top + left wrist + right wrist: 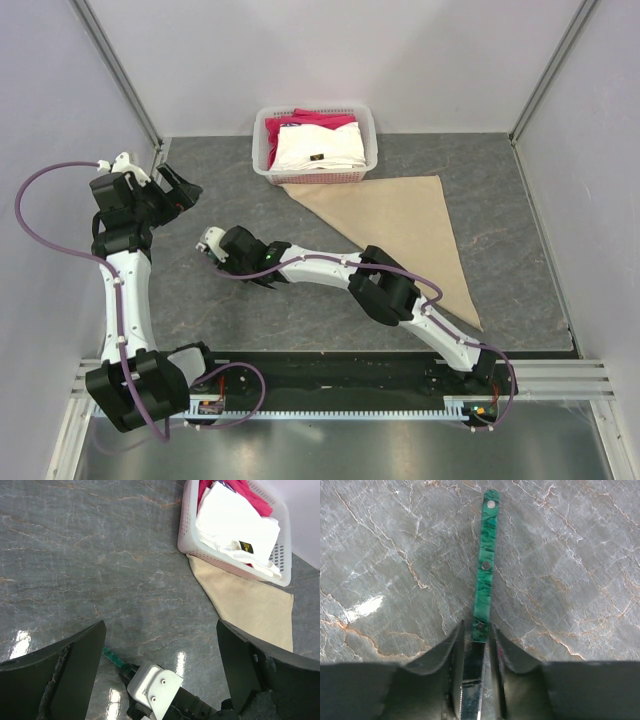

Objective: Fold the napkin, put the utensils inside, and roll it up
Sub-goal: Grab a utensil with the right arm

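Top view: the left gripper (178,190) is spread wide. The right gripper (210,243) hides what it is about to grip. The napkin (400,225), a triangle, lies well to its right, touching the basket (262,150), which holds a white cloth (315,150) and a pink-red cloth (320,120).
Left wrist: a sliver of the knife (112,656) pokes out beyond the right gripper.
Right wrist: fingers (455,645) are closing around the knife where handle meets blade.

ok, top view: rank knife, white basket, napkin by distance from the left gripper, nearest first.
1. Knife, between the fingers of the right gripper, just in front of the left gripper.
2. White basket, at the back, farther right.
3. Napkin, right of centre, in front of the basket.
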Robot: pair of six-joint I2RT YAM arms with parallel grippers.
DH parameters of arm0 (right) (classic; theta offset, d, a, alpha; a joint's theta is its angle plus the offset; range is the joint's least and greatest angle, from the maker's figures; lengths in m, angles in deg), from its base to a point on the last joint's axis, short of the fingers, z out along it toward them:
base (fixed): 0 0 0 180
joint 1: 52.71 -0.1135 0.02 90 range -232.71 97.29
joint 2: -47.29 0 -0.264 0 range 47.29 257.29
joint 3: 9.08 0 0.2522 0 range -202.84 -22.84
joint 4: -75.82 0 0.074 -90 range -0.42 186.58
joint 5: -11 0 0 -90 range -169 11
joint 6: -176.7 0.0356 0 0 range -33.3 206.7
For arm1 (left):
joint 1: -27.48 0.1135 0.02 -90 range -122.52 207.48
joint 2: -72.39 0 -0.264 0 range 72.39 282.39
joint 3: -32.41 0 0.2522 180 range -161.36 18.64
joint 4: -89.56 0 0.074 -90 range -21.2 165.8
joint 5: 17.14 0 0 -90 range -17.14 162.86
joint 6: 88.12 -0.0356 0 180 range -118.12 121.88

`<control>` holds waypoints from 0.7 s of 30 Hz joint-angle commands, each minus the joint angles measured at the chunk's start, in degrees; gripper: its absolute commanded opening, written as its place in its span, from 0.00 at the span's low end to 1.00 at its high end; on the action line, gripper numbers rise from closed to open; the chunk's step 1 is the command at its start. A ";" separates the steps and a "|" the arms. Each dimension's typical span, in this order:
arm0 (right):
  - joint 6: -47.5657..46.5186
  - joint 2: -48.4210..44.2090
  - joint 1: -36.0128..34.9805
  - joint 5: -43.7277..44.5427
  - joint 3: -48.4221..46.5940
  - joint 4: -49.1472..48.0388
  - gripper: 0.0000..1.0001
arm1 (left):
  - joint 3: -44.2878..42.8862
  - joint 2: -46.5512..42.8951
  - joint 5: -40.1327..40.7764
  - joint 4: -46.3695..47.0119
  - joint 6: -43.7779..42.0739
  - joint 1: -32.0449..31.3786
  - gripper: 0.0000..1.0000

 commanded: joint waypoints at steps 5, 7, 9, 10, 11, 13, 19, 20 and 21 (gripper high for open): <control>0.05 0.83 -0.20 1.61 1.52 1.49 0.00 | -1.91 -1.50 -2.13 1.53 -0.47 0.31 0.99; 0.40 0.13 -0.20 1.97 2.75 1.40 0.00 | -1.82 -1.50 -1.96 1.53 -0.38 0.23 0.99; 0.84 -1.36 -0.02 2.32 4.76 1.23 0.00 | -1.82 -1.59 -1.96 1.53 -0.47 0.31 0.99; 1.19 -2.24 0.15 2.41 5.82 0.62 0.00 | -1.82 -1.50 -1.96 1.53 -0.47 0.31 0.99; 1.89 -4.51 0.68 2.23 7.05 0.18 0.00 | -1.82 -1.59 -1.87 1.53 -0.47 0.31 0.99; 2.51 -7.41 1.29 2.14 12.14 -1.75 0.00 | -1.82 -1.67 -1.87 1.44 -0.38 0.31 0.99; 2.95 -20.77 3.75 2.41 26.29 -4.66 0.00 | -1.56 -1.85 -2.13 1.62 -0.29 0.31 0.99; 2.69 -24.01 4.19 2.58 27.79 -4.57 0.00 | -1.56 -1.85 -2.22 1.62 -0.29 0.31 0.99; 2.51 -25.69 4.46 3.54 30.59 -4.23 0.00 | -1.56 -1.68 -2.13 1.79 -0.21 0.31 0.99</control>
